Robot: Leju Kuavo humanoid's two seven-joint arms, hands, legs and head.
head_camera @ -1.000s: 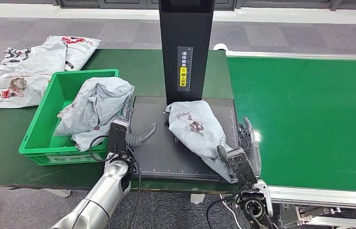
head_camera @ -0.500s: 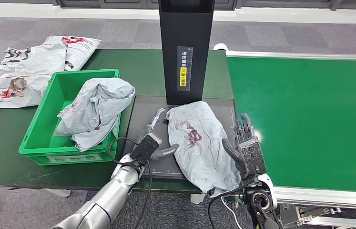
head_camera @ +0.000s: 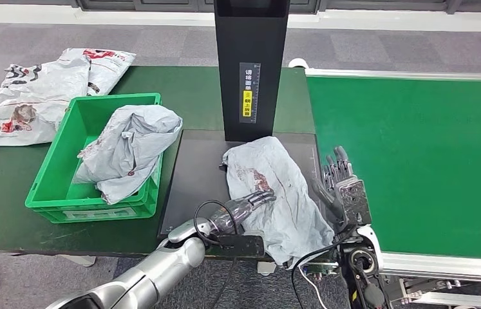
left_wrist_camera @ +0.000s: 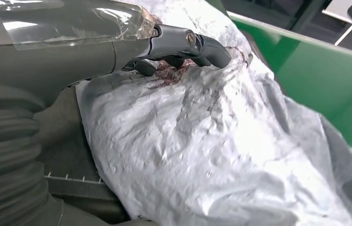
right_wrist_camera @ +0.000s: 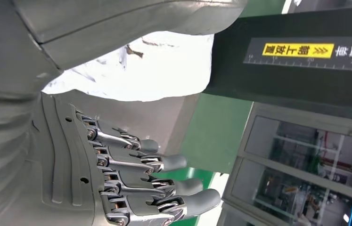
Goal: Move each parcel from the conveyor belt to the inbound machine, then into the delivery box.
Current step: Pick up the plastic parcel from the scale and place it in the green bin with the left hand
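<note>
We saw the grey parcel (head_camera: 276, 193) lying crumpled on the dark platform of the inbound machine (head_camera: 251, 67), in front of its black column, between our two hands. Our left hand (head_camera: 245, 205) rested on the parcel's near side, fingers laid over the wrinkled plastic but not closed around it. Our right hand (head_camera: 342, 187) stood open just beside the parcel, at the edge of the green conveyor belt (head_camera: 418, 154). Another parcel (head_camera: 128, 148) lay in the green delivery box (head_camera: 54, 187).

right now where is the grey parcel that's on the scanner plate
In the head view the grey parcel lies on the dark plate below the black scanner column, between the left hand resting on it and the right hand.
</note>
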